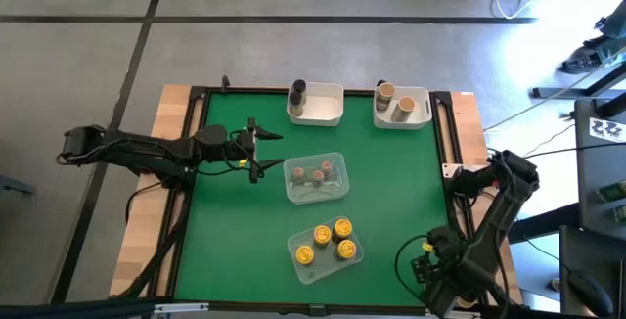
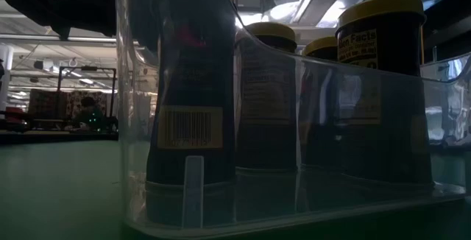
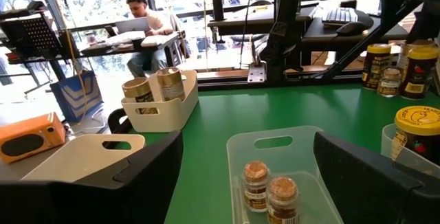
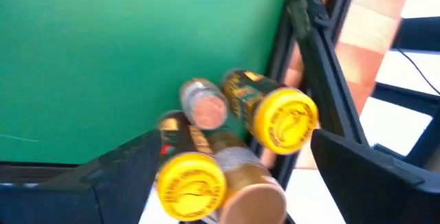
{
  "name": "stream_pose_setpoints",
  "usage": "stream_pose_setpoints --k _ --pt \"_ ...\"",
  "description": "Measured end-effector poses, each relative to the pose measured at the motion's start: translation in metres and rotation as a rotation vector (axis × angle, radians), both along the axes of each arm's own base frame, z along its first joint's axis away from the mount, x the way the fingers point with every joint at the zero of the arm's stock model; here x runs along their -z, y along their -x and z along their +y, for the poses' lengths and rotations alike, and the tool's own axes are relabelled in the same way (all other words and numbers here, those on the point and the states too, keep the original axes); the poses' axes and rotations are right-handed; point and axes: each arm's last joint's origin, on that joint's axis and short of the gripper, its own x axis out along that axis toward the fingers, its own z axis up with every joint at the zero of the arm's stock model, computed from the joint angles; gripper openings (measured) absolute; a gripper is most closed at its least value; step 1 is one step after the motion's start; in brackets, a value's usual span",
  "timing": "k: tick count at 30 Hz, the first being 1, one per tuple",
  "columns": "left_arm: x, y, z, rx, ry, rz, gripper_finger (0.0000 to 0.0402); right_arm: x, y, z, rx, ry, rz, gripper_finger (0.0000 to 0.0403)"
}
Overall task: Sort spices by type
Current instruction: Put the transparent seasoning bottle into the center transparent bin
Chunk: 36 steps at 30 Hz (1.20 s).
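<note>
The right gripper hangs over the bench's near right corner, fingers spread wide and holding nothing. In its wrist view a small cluster of unsorted jars stands directly ahead, close against the bench's right edge frame: two yellow-lidded, one tan-lidded, and one with a pale reddish top. They sit touching or nearly so, so the likely step is picking one out. Done well, that means choosing an outer jar, probably the yellow-lidded jar nearest the frame, coming down straight over its lid, and closing only once the fingers straddle it without nudging the neighbours or catching the frame.

The left gripper waits over the bench's left half, fingers also wide and empty, just beside the clear tray of brown-topped jars. Four yellow-lidded jars fill the near tray; tan-lidded ones and two dark jars stand in the white bins along the far edge.
</note>
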Motion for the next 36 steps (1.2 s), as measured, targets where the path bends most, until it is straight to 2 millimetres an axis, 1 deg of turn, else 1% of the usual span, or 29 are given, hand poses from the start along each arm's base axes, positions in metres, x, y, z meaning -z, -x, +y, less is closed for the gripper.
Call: stream_pose_setpoints --k 8,11,15,17,19,22,25,29,32,36 --pt "0.0 0.0 0.0 0.0 -0.001 -0.004 0.0314 0.018 0.005 -0.001 0.001 -0.015 0.098 0.0372" --pt "0.0 0.0 0.0 0.0 0.0 -0.003 0.0314 0.021 0.003 0.001 -0.018 -0.052 0.082 0.0372" --pt "0.0 0.0 0.0 0.0 -0.001 -0.003 0.0314 0.021 -0.007 0.003 -0.023 -0.126 0.051 0.0372" --pt "0.0 0.0 0.0 0.0 -0.001 -0.004 0.0314 0.022 -0.015 0.001 -0.031 -0.158 0.028 0.0372" --pt "0.0 0.0 0.0 0.0 -0.001 -0.004 0.0314 0.022 -0.025 -0.001 -0.074 -0.198 -0.029 0.0372" --pt "0.0 0.0 0.0 0.0 -0.001 -0.004 0.0314 0.022 -0.042 -0.009 -0.127 -0.233 -0.085 0.0372" --pt "0.0 0.0 0.0 0.0 0.002 -0.005 0.0314 0.022 -0.057 -0.021 -0.165 -0.274 -0.089 0.0372" --pt "0.0 0.0 0.0 0.0 0.002 -0.003 0.0314 0.022 -0.071 -0.038 -0.221 -0.305 -0.081 0.0372" --pt "0.0 0.0 0.0 0.0 0.0 -0.002 0.0314 0.024 -0.076 -0.048 -0.237 -0.321 -0.056 0.0372" --pt "0.0 0.0 0.0 0.0 0.0 0.003 0.0314 0.042 -0.073 -0.05 -0.244 -0.403 0.018 0.0372"
